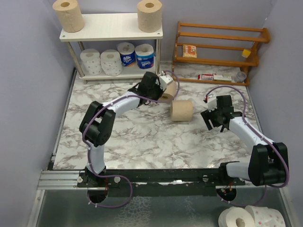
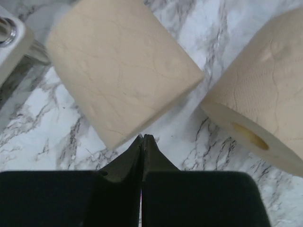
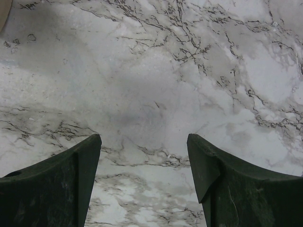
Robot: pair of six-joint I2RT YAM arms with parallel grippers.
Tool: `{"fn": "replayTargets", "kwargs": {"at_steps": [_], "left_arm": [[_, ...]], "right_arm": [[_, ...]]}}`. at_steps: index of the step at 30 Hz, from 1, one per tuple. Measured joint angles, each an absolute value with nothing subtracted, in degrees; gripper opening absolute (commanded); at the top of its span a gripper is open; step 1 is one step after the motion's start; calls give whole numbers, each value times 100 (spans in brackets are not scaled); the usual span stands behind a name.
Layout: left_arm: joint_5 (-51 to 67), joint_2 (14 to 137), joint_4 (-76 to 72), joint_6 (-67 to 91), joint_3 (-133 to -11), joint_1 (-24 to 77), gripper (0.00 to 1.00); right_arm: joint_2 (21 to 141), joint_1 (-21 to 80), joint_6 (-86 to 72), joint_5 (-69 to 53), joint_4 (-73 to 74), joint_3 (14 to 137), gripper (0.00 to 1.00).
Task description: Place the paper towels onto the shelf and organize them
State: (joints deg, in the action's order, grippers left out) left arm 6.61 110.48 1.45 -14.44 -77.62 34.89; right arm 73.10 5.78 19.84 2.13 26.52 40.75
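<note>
Six paper towel rolls are on the white shelf (image 1: pixel 111 28): two tan ones on the top board (image 1: pixel 68 14) (image 1: pixel 149 15), and two pink-dotted white ones (image 1: pixel 91 61) and two blue-wrapped ones (image 1: pixel 145 56) on the lower board. Two more tan rolls lie on the marble table. One (image 1: pixel 182 110) lies in the middle; it also shows in the left wrist view (image 2: pixel 265 109). The other (image 1: pixel 169 91) lies by my left gripper (image 1: pixel 161 91), just ahead of its tips (image 2: pixel 123 71). The left gripper (image 2: pixel 143 138) is shut and empty. My right gripper (image 1: pixel 212 118) (image 3: pixel 144 142) is open and empty, right of the middle roll.
An orange-brown wooden rack (image 1: pixel 220 47) with small items stands at the back right. A shelf leg (image 2: pixel 9 33) is close behind the left gripper. Spare rolls (image 1: pixel 246 217) lie below the table's near right corner. Grey walls close in the sides.
</note>
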Motion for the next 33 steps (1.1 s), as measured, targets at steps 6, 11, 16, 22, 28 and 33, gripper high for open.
{"fn": "replayTargets", "kwargs": {"at_steps": [6, 11, 16, 22, 28, 33], "left_arm": [[2646, 11045, 676, 386, -8875, 2147, 0], [3470, 10989, 735, 1138, -8744, 1367, 89], [3450, 10785, 646, 888, -7811, 1850, 98], [2941, 10595, 235, 274, -7269, 2432, 96], [2235, 10600, -357, -298, -7271, 2554, 95], [1697, 10763, -856, -888, -7271, 2899, 98]], "right_arm": [[7321, 578, 1984, 213, 2652, 4075, 75], [7363, 578, 1984, 211, 2652, 4075, 75], [7391, 578, 1984, 213, 2652, 4075, 75], [7393, 578, 1984, 213, 2652, 4075, 75], [7393, 578, 1984, 215, 2652, 4075, 75], [7404, 578, 1984, 215, 2652, 4075, 75]]}}
